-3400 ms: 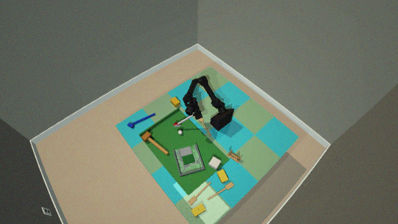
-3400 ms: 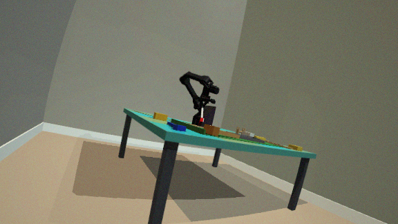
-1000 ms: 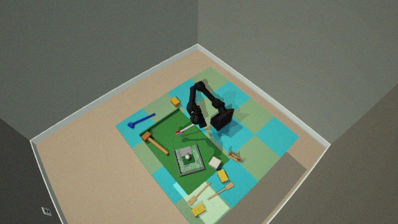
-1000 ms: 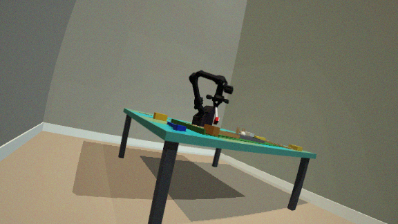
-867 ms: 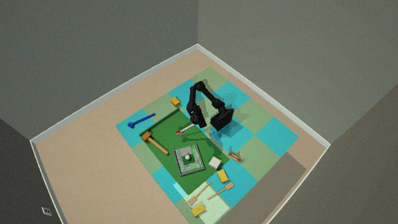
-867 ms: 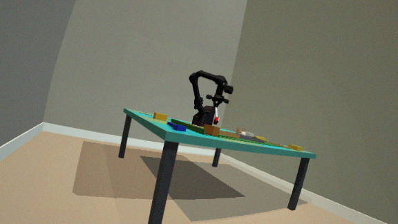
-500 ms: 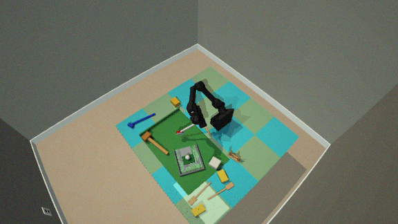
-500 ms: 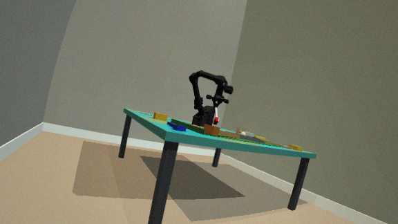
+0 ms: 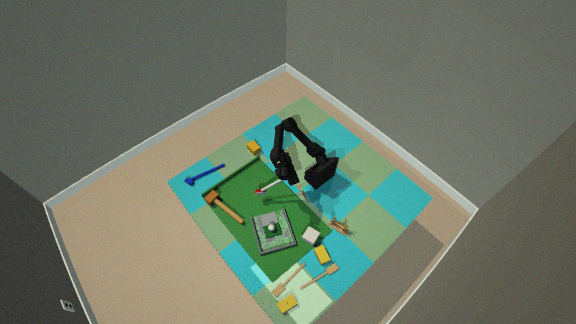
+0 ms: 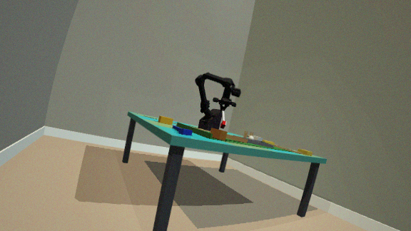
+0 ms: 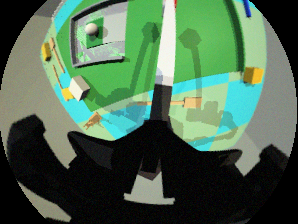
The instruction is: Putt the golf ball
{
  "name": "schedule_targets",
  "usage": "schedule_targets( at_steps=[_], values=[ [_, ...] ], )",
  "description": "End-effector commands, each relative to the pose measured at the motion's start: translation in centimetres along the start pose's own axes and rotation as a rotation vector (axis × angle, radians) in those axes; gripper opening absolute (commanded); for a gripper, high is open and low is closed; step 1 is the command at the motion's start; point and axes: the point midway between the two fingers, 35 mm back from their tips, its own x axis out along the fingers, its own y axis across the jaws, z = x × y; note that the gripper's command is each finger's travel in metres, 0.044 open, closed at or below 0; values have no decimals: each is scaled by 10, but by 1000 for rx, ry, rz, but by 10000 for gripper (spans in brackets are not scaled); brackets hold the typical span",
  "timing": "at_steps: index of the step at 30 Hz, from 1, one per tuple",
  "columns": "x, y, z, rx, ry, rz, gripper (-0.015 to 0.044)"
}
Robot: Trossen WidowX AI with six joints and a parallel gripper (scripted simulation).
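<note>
The red putter (image 9: 258,192) (image 10: 223,124) is in my gripper (image 9: 283,178) (image 10: 223,107) (image 11: 159,124), which is shut on its dark grip. Its white shaft (image 11: 166,47) points away from the fingers, and its red head hangs above the green mat (image 9: 240,180) (image 11: 210,55). The white golf ball (image 9: 271,227) (image 10: 251,137) (image 11: 91,29) sits on the raised green (image 9: 274,233) (image 11: 94,41), a small dark green square inside the grey-walled ramp piece (image 9: 278,249) (image 11: 97,63). The putter head is well apart from the ball.
An orange mallet (image 9: 212,197) (image 10: 218,134) lies on the mat's edge. A blue club (image 9: 207,173) (image 10: 185,132) lies beyond it. A white block (image 9: 311,235) (image 11: 79,88) stands beside the ramp. Yellow blocks (image 9: 254,147) (image 9: 322,254) (image 9: 287,304) and wooden pieces (image 9: 339,226) stand around the mat.
</note>
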Motion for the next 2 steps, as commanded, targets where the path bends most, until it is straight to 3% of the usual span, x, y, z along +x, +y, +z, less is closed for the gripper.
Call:
schedule_targets(
  at_steps=[1, 2],
  values=[
    [0, 0, 0, -1, -2, 2, 0],
    [0, 0, 0, -1, -2, 2, 0]
  ],
)
